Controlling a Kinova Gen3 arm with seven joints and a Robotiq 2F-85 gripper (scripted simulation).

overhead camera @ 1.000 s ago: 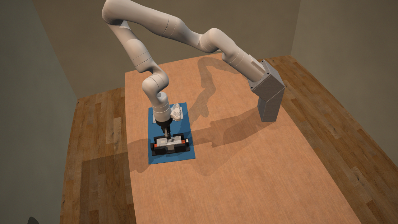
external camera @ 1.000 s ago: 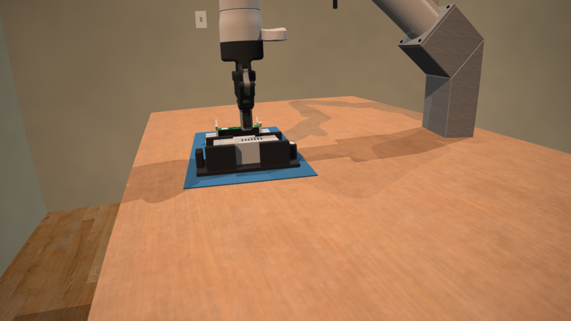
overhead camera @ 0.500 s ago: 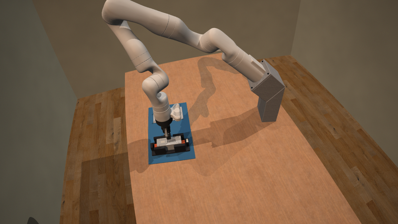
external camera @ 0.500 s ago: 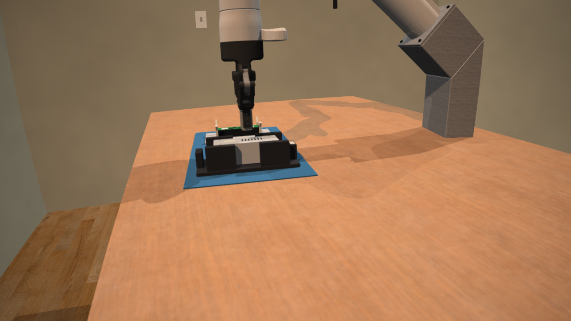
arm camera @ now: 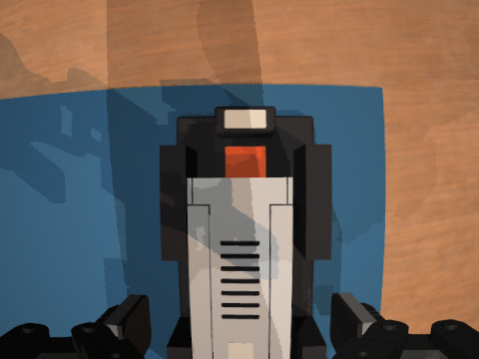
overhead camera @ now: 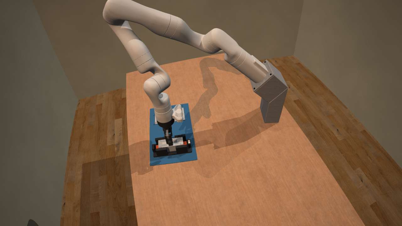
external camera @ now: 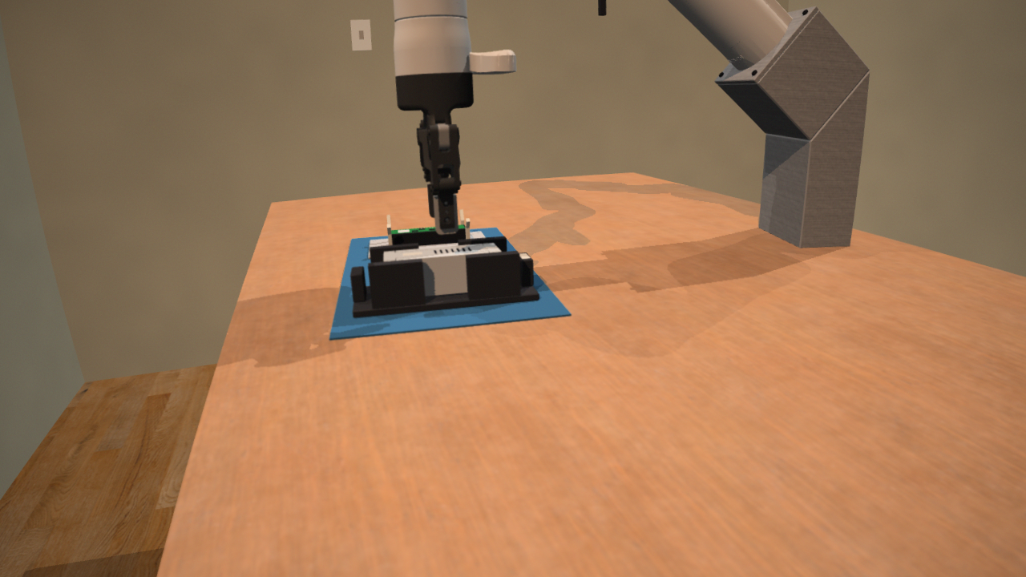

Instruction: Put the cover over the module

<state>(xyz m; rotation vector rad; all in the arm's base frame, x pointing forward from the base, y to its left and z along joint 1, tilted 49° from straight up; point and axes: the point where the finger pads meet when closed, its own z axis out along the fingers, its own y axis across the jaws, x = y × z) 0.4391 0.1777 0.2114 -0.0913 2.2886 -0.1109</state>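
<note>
Gripper [overhead camera: 169,143] [external camera: 441,227] [arm camera: 239,318] spread, empty; we judge it straddles cover [overhead camera: 163,142] [external camera: 444,276] [arm camera: 239,224] at six o'clock, sparing thin walls.

The claw [overhead camera: 169,141] [external camera: 438,223] [arm camera: 240,324] has spread its fingers wider. Its nearer finger has swung outward from the claw's middle, and in the top view now hides more of the cover [overhead camera: 163,142] [external camera: 445,274] [arm camera: 239,224] beneath it
</note>
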